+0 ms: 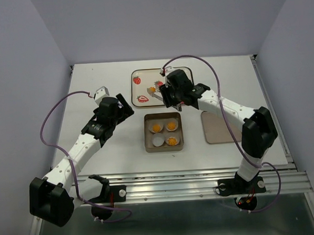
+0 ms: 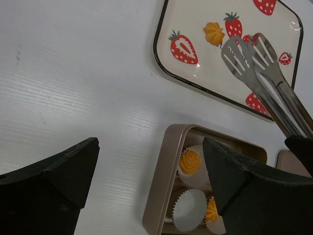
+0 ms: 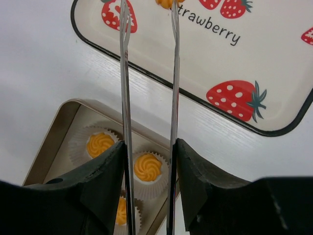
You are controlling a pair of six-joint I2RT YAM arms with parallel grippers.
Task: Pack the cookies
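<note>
Three orange-yellow cookies point(image 1: 171, 126) sit in white paper cups in the square metal tin point(image 1: 148, 148); the near-left cup point(image 1: 158, 141) is empty. A fourth cookie point(image 1: 152, 89) lies on the strawberry tray point(image 1: 147, 78). My right gripper point(image 1: 169, 98) is shut on metal tongs point(image 1: 158, 96), whose open tips reach to that cookie point(image 3: 167, 3). In the right wrist view the gripper point(image 3: 149, 147) presses the tongs' arms point(image 3: 125, 98). My left gripper point(image 1: 122, 106) is open and empty left of the tin point(image 2: 166, 181); its view shows the tray cookie point(image 2: 214, 32) and tongs point(image 2: 254, 58).
A flat beige lid point(image 1: 218, 126) lies right of the tin. The tray point(image 2: 205, 63) sits just behind the tin. The walls of the booth close in the table at the back and both sides.
</note>
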